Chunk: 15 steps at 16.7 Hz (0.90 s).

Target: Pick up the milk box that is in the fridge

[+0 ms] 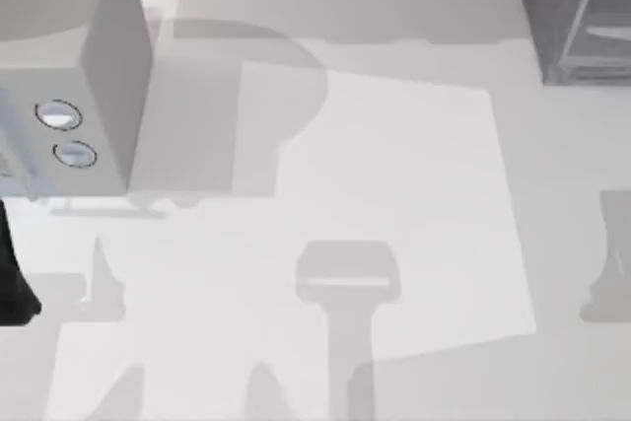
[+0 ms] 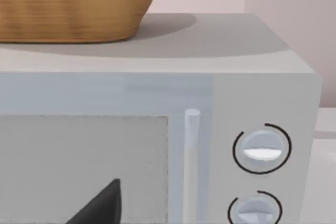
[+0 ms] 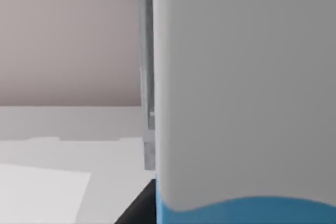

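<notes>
The milk box (image 3: pixel 247 98) looms very close in the right wrist view, its pale upper face above a bright blue strip along its lower part. Just beside it runs a grey upright edge of the fridge (image 3: pixel 148 103). A dark piece of my right gripper (image 3: pixel 137 209) shows at the milk box's lower corner; whether it grips the box I cannot tell. From above, the fridge (image 1: pixel 572 17) stands at the table's far right corner with its pale translucent panel. My left gripper (image 2: pixel 100 207) hangs in front of the microwave door, its arm (image 1: pixel 12 278) at the left edge.
A grey microwave (image 1: pixel 94 96) with two round knobs (image 2: pixel 261 149) stands at the far left, a wicker basket (image 2: pixel 73 3) on top of it. A pale mat (image 1: pixel 394 214) covers the middle of the table. A wall runs behind the table.
</notes>
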Each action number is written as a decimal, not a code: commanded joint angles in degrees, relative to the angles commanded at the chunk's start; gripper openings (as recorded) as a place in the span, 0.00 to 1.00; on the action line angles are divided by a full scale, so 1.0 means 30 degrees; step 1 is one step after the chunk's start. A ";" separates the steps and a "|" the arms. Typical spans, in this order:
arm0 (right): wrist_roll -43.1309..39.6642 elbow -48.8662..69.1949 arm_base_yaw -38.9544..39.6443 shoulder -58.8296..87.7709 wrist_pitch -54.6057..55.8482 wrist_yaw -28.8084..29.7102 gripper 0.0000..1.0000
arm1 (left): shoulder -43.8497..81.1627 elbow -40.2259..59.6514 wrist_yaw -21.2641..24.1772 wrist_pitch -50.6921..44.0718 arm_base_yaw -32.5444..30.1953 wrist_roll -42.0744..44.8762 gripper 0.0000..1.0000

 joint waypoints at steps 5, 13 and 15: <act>0.0005 0.0555 -0.0489 0.3023 0.3004 -0.2056 0.00 | 0.0000 0.0000 0.0000 0.0000 0.0000 0.0000 1.00; 0.0235 0.2348 -0.2268 1.6321 1.4186 -0.9319 0.00 | 0.0000 0.0000 0.0000 0.0000 0.0000 0.0000 1.00; 0.0352 0.2778 -0.2732 1.9831 1.7079 -1.1284 0.00 | 0.0000 0.0000 0.0000 0.0000 0.0000 0.0000 1.00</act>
